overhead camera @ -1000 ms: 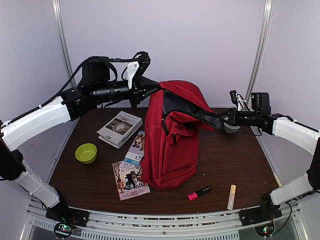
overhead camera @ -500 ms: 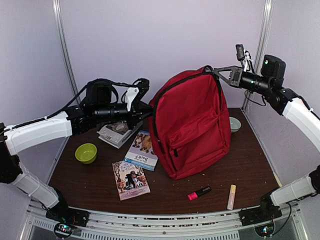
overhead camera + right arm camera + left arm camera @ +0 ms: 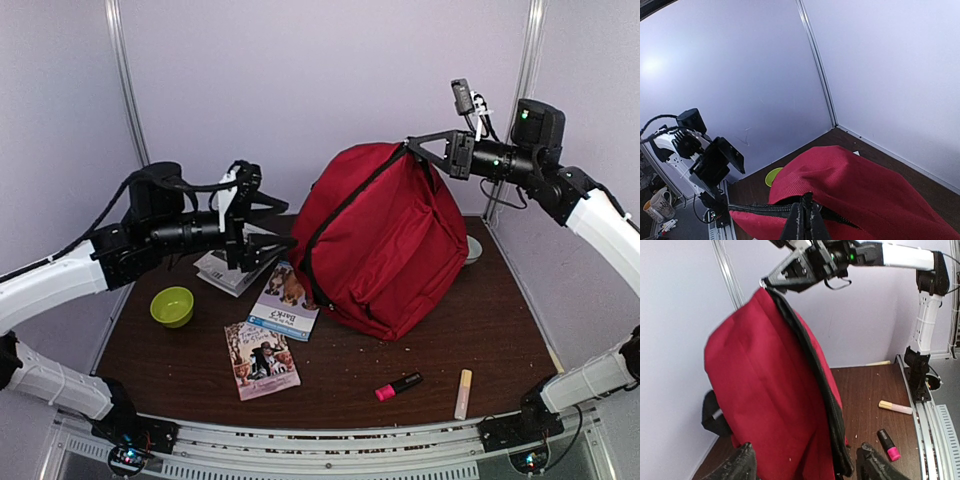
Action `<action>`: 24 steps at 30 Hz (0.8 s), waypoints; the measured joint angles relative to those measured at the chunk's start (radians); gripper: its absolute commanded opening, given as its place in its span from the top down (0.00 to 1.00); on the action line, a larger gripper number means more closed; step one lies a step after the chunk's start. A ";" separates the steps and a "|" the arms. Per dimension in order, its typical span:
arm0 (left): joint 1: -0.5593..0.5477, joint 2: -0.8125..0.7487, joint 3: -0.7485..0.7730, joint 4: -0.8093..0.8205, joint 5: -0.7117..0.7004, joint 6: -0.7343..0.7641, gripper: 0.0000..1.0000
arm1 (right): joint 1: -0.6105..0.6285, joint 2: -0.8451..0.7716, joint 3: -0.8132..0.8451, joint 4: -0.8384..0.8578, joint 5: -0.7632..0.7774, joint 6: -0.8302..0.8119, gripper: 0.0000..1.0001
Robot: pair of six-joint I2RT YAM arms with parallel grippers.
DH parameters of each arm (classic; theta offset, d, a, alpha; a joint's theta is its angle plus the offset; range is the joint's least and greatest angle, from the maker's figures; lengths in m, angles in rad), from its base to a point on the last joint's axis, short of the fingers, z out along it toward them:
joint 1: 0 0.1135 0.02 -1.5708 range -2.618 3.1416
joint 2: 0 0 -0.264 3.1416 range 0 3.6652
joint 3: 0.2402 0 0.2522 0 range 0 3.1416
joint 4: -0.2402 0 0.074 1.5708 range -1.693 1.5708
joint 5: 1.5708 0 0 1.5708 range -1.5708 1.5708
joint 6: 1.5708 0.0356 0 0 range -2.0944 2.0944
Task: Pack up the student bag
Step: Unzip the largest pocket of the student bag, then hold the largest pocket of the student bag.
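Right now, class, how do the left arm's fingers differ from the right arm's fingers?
The left fingers stand open, gripping nothing; the right fingers are shut on the red backpack's top. The left fingers sit lower, beside it; the right fingers hold it up. Both face the backpack.

The left arm's fingers (image 3: pixel 740 467) have let go of the large soft red fabric backpack (image 3: pixel 385 240), spread apart and drawn back to its left. The right arm's fingers (image 3: pixel 428 150) have raised its top, and it now hangs tilted from them alone.
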 measured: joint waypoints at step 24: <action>0.020 0.606 0.780 -0.474 0.024 -0.007 0.25 | 0.035 0.027 0.000 -0.086 -0.037 -0.105 1.00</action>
